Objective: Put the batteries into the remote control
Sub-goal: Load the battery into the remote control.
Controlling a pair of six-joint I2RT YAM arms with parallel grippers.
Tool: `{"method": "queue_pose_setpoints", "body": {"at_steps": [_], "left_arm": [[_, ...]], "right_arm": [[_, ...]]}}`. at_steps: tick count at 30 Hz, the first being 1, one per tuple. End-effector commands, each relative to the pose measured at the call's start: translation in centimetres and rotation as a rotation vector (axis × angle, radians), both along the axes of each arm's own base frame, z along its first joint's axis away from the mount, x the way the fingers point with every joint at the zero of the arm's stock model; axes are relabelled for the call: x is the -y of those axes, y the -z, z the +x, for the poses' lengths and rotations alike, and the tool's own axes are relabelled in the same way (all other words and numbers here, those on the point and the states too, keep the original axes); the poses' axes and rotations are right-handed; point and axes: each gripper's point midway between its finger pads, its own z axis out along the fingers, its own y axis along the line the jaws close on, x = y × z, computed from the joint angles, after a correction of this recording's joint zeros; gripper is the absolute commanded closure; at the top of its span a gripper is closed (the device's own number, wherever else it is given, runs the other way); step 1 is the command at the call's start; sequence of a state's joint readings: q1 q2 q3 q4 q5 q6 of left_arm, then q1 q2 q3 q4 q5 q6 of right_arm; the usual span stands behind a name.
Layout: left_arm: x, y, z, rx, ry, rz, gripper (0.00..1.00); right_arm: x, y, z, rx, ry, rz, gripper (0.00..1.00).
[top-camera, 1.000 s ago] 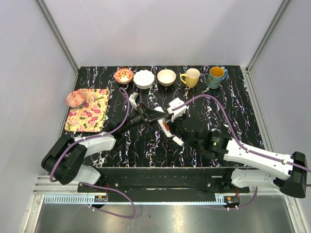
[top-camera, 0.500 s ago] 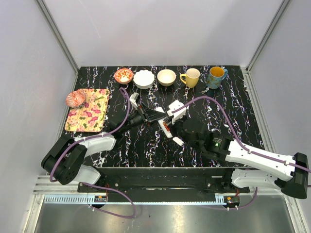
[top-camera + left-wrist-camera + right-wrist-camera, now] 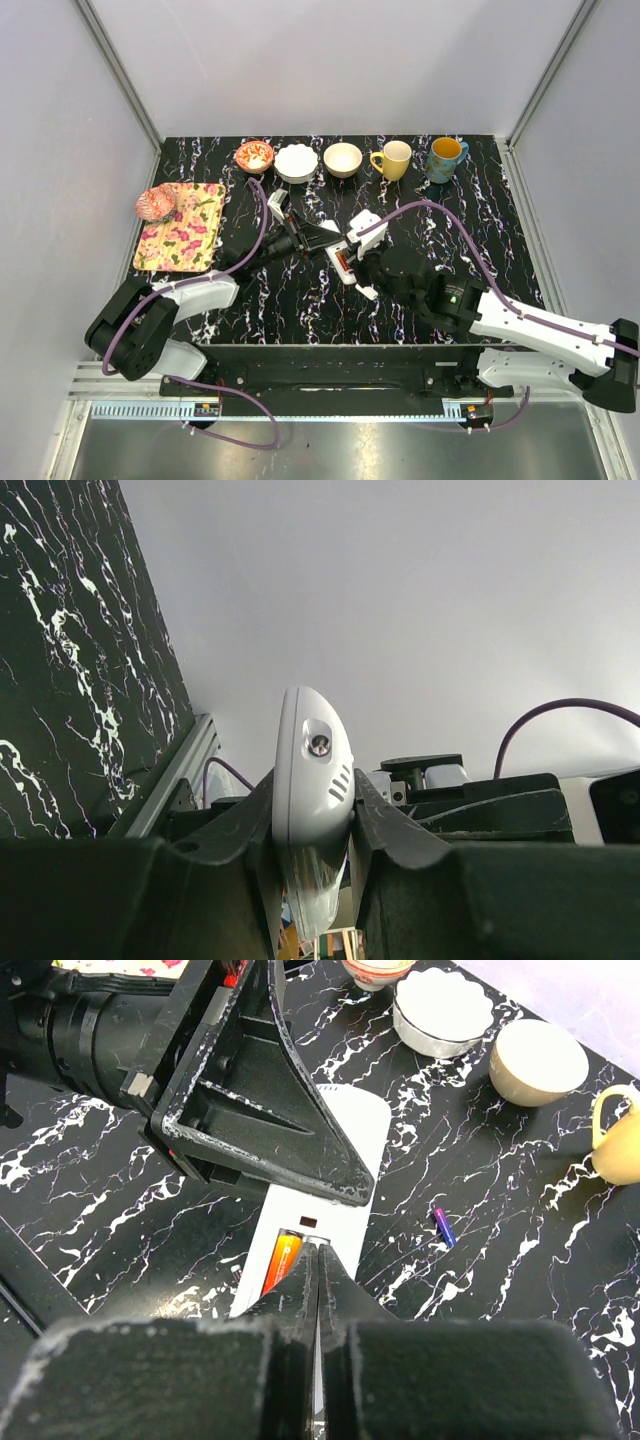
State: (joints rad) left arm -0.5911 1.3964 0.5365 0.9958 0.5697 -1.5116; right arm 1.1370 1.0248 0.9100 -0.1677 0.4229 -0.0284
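Observation:
My left gripper is shut on one end of the white remote control and holds it over the table. In the right wrist view the remote lies back-up with its battery slot open, and a reddish-orange battery sits in the left side of the slot. My right gripper is shut, with nothing visible between its fingers, and its tips are at the slot's right side. A purplish battery lies on the table to the right of the remote. In the top view both grippers meet at the remote.
Along the back edge stand a patterned bowl, a white bowl, a beige bowl, a yellow mug and a blue mug. A floral tray and a pink ball are at the left.
My right gripper has shifted slightly toward the front onto the remote's slot. My left gripper still holds the remote in about the same place.

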Motion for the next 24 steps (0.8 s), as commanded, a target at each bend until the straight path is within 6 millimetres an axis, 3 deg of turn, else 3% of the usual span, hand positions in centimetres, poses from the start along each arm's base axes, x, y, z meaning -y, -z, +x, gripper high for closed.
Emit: {"method": "queue_pose_setpoints", "body": {"at_steps": [1,8,12,13,16,19,22,24], "left_arm": [[-0.7,-5.6,0.3,0.146,-0.023,-0.112,1.00],[-0.6,-4.3,0.4,0.135,-0.030,-0.076,1.00],[-0.6,-3.0,0.4,0.121,-0.034,-0.046,1.00],[-0.7,-2.8,0.4,0.118,-0.036,-0.040,1.00],[-0.7,-2.2,0.3,0.113,-0.034,-0.034,1.00],[-0.7,-2.0,0.2,0.114,-0.032,-0.034,1.00],[-0.8,-1.9,0.0,0.122,-0.027,-0.035,1.00],[-0.9,-2.0,-0.4,0.137,-0.018,-0.043,1.00]], "right_arm": [[0.7,1.9,-1.1,-0.053,-0.024,-0.050,1.00],[0.7,0.5,-0.5,-0.048,0.025,0.006,1.00],[1.1,-2.8,0.1,-0.022,0.079,0.097,0.79],[1.3,-4.3,0.1,-0.012,0.088,0.143,0.75],[1.9,-7.0,0.1,0.001,0.113,0.222,0.65],[2.8,-8.3,0.0,-0.008,0.144,0.279,0.60],[3.6,-7.9,0.0,-0.060,0.181,0.303,0.54],[3.6,-6.4,0.1,-0.127,0.176,0.289,0.44]]}}
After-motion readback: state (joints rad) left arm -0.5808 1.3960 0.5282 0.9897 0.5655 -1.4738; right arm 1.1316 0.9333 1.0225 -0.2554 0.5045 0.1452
